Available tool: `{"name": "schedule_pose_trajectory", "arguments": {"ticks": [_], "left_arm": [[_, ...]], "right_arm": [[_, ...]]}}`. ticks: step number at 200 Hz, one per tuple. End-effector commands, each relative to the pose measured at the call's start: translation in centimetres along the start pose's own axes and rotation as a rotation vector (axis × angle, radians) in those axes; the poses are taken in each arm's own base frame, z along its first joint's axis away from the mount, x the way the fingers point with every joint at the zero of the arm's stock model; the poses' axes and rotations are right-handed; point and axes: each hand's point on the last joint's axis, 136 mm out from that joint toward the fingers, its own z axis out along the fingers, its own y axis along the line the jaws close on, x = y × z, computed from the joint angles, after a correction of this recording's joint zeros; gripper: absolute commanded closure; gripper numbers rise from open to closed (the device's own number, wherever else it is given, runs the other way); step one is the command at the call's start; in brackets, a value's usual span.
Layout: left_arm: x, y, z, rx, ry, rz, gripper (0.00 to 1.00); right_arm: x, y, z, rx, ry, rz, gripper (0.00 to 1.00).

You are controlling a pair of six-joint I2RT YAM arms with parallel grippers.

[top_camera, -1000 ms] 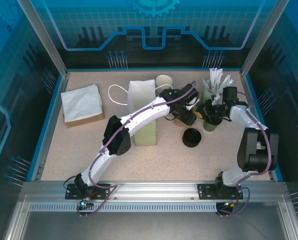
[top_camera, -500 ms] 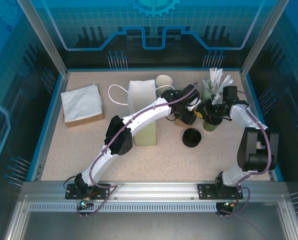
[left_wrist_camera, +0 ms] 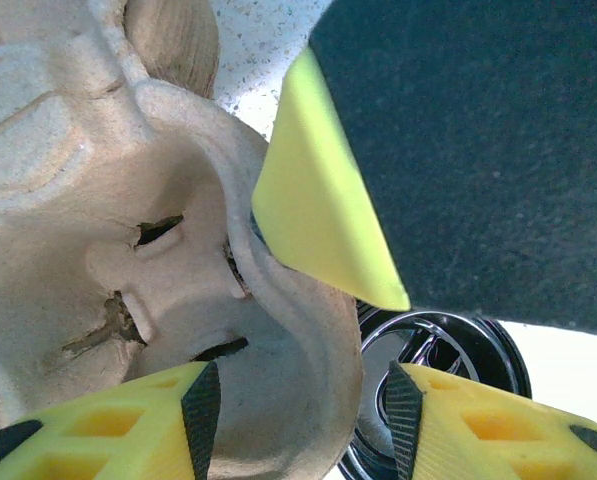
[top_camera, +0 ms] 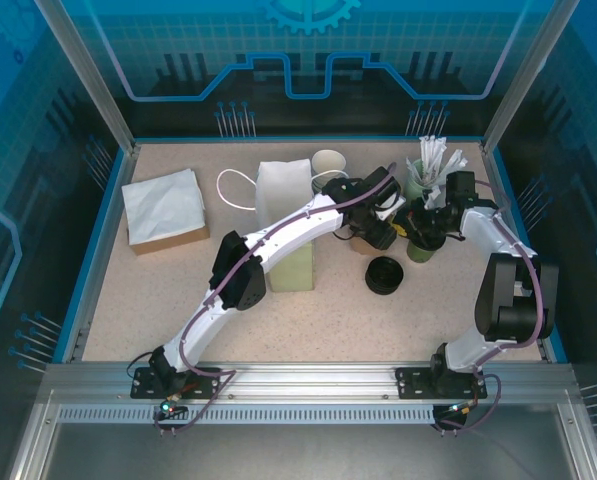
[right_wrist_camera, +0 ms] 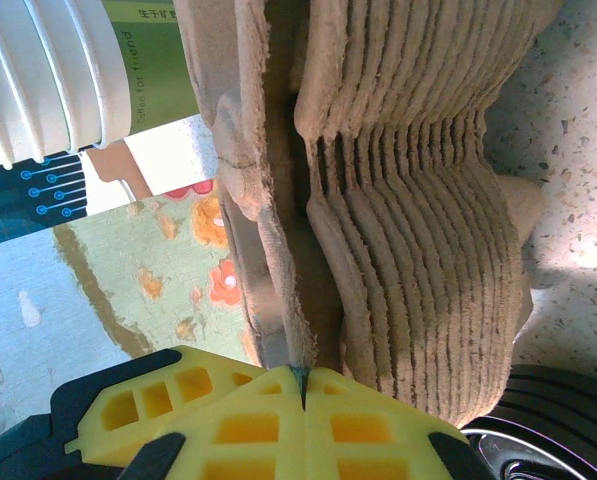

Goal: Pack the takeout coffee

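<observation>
Fingers of the left gripper (left_wrist_camera: 303, 400), spread astride a rim of the brown moulded-pulp cup carrier stack (right_wrist_camera: 418, 200) at the counter's (top_camera: 178, 290) far centre, have edged right, while those of the right gripper (right_wrist_camera: 303, 385) stay pinched on its edge, so no carrier seems freed yet.

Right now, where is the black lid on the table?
In the top view, the black lid lies on the table right of centre, between the white paper bag and the green cup, slightly nearer the arm bases.
</observation>
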Motion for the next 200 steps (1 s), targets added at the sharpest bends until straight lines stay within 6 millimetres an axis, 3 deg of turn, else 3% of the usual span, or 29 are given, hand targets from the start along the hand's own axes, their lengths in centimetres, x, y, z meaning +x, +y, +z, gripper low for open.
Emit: {"name": "schedule_pose_trajectory", "arguments": {"ticks": [1, 62, 134, 200], "left_arm": [[-0.2, -0.03, 0.06, 0.018, 0.002, 0.011, 0.5], [-0.21, -0.01, 0.03, 0.014, 0.003, 0.014, 0.64], [-0.63, -0.26, -0.52, 0.024, -0.009, 0.02, 0.64], [-0.06, -0.06, 0.34, 0.02, 0.013, 0.018, 0.62]], "right_arm": [[-0.37, 0.14, -0.35, 0.004, -0.002, 0.004, 1.0], [-0.38, 0.08, -0.24, 0.01, -0.001, 0.001, 1.0], [-0.34, -0.11, -0.1, 0.024, 0.004, -0.004, 1.0], [-0.34, 0.23, -0.1, 0.013, 0.004, -0.006, 1.0]]}}
